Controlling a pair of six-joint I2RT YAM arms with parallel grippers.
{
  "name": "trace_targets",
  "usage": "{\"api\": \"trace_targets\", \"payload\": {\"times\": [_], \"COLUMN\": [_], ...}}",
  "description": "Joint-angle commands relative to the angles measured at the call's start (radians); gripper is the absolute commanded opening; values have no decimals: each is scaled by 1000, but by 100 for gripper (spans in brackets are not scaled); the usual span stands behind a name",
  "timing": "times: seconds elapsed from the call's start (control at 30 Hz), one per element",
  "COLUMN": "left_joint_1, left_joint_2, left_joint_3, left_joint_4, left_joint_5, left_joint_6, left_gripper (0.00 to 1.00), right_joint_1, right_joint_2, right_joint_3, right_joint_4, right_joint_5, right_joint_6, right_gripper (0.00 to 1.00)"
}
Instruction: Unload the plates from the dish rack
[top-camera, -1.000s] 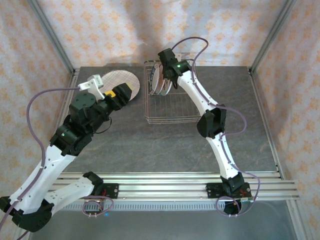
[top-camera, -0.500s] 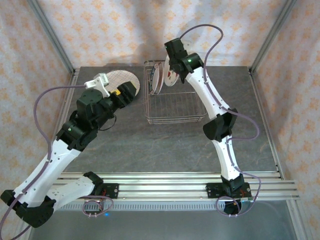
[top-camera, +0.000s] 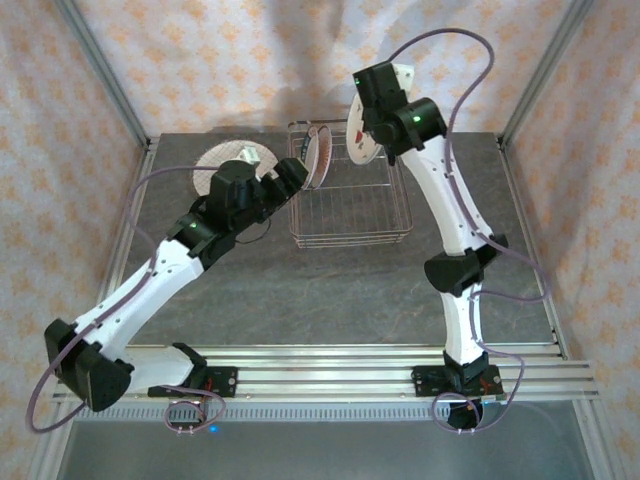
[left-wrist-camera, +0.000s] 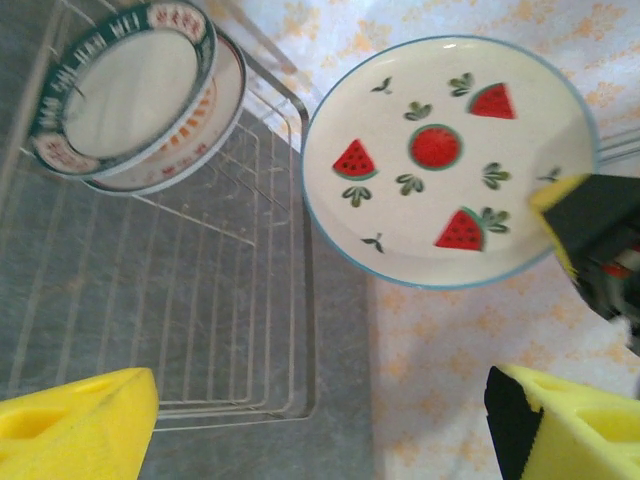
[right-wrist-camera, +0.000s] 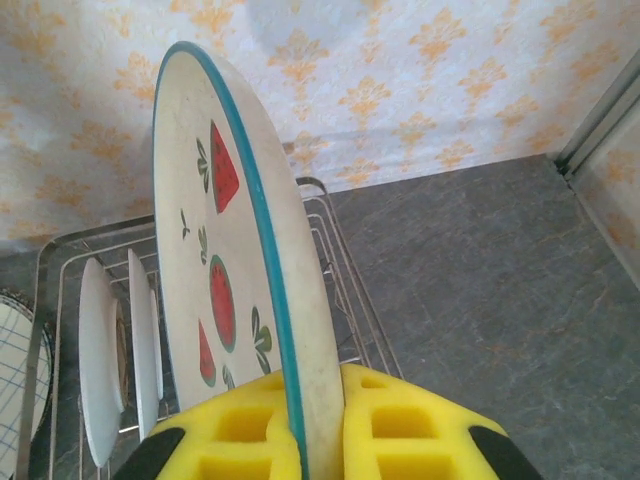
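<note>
Top external view: a round white plate with a blue grid lies flat on the grey worktop at far left. Just right of it, the left hand hovers at the left wall of the silvery wire dish rack, its yellow-padded jaws spread wide and empty. The remaining plates, the front one dark-rimmed with a white centre, stand on edge in the rack's far-left corner, closer to this hand, which looks best placed to take them. Further right, the right hand is clamped on the rim of a blue-edged white plate printed with red watermelon slices, holding it upright and clear above the rack's far side.
</note>
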Motion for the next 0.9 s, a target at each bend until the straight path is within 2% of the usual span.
{"api": "trace_targets", "payload": {"times": [0.0,0.2,0.47,0.6,0.73,0.87], "left_joint_1": [-21,-50,-93,-107,-118,-118], "left_joint_2": [61,247,482,565,609,638], "left_joint_3": [38,101,252,326,367,375], "left_joint_4": [148,347,512,541,541,584], "left_joint_5": [61,141,213,237,245,248], "left_joint_6": [-128,-262,-376,-401,-420,-458], "left_gripper": [86,86,83,80,73,57], "right_joint_1": [-32,-120,-246,-287,-333,-361], "right_joint_2": [-125,-223,-291,-312,-345,-374], "right_joint_3": [16,-36,-77,-99,-163,-228], "right_joint_4": [-7,-55,-85,-86,-55,-26], "right_joint_5": [18,-169,-415,-498,-600,-669], "right_joint_6": [24,82,164,190,222,251], "right_gripper": [0,0,0,0,0,0]}}
